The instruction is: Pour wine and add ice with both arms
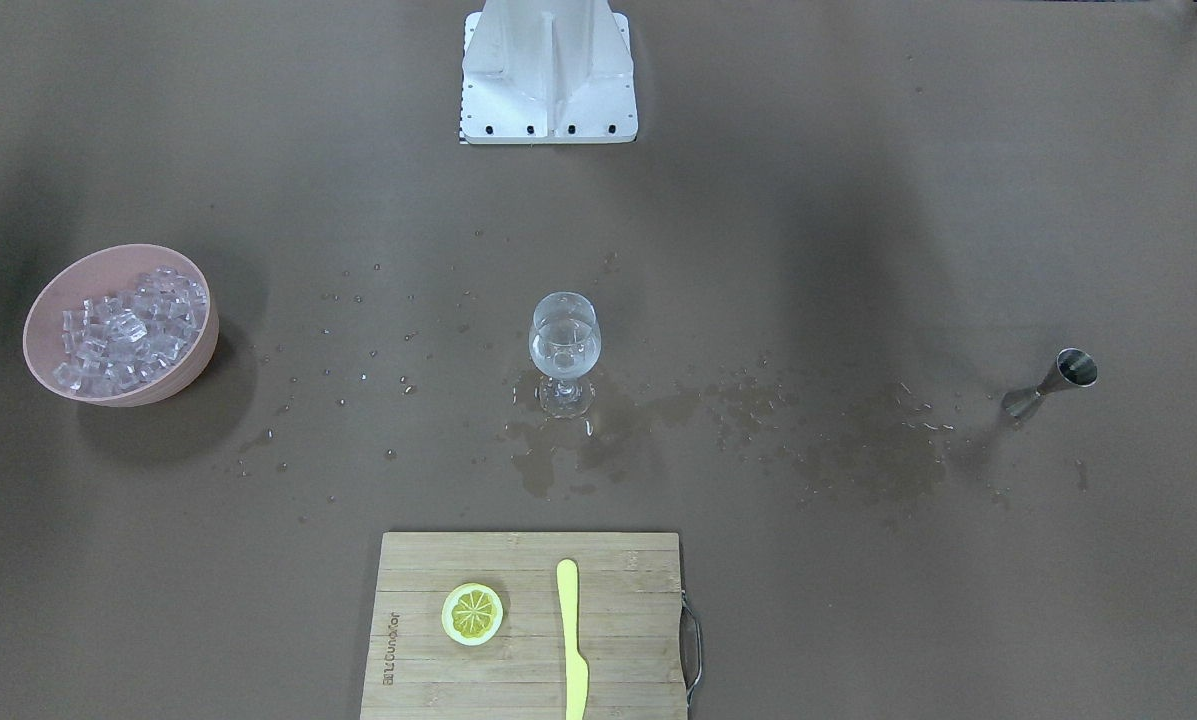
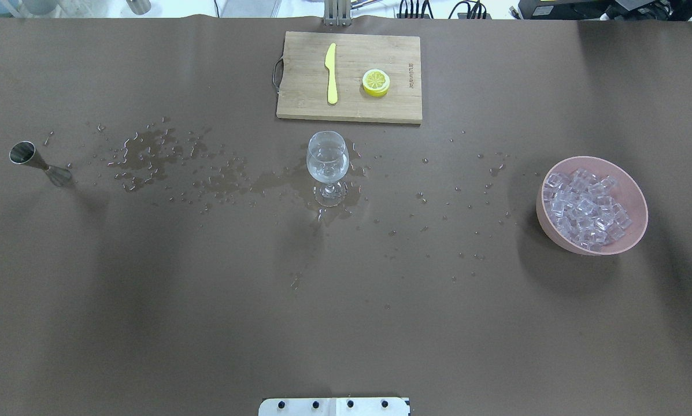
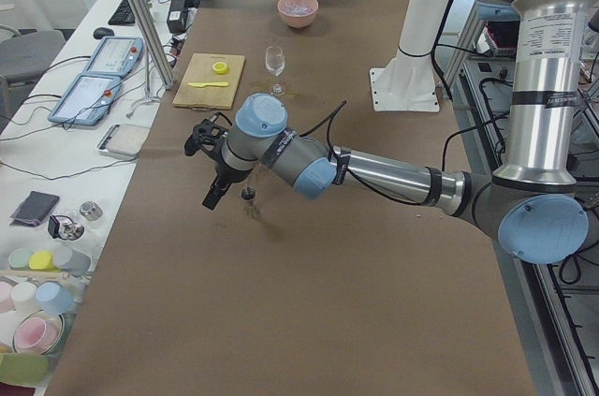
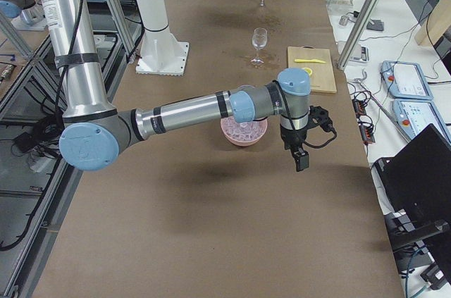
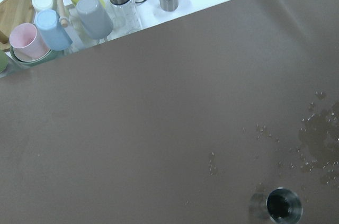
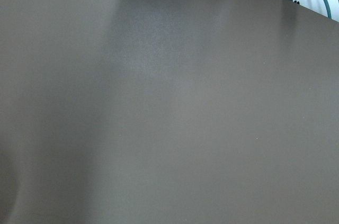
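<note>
The ice (image 1: pixel 128 325) is piled in a pink bowl (image 1: pixel 46 300), which also shows in the overhead view (image 2: pixel 635 190). A clear wine glass (image 1: pixel 564 350) stands at the table's middle (image 2: pixel 326 164) with a little clear liquid in it. A steel jigger (image 1: pixel 1053 380) stands upright on the robot's left (image 2: pixel 36 163) and shows from above in the left wrist view (image 5: pixel 283 204). My left gripper (image 3: pixel 217 192) hangs above the table beside the jigger (image 3: pixel 248 195). My right gripper (image 4: pixel 301 159) hangs above the table beside the bowl (image 4: pixel 243 131). I cannot tell whether either is open or shut.
A wooden cutting board (image 1: pixel 518 690) with a lemon slice (image 1: pixel 473 613) and a yellow knife (image 1: pixel 571 640) lies beyond the glass. Spilled water and droplets (image 1: pixel 858 450) spread between jigger and bowl. The white pedestal (image 1: pixel 548 70) stands at the robot's side. Cups (image 5: pixel 58 7) sit off the table's left end.
</note>
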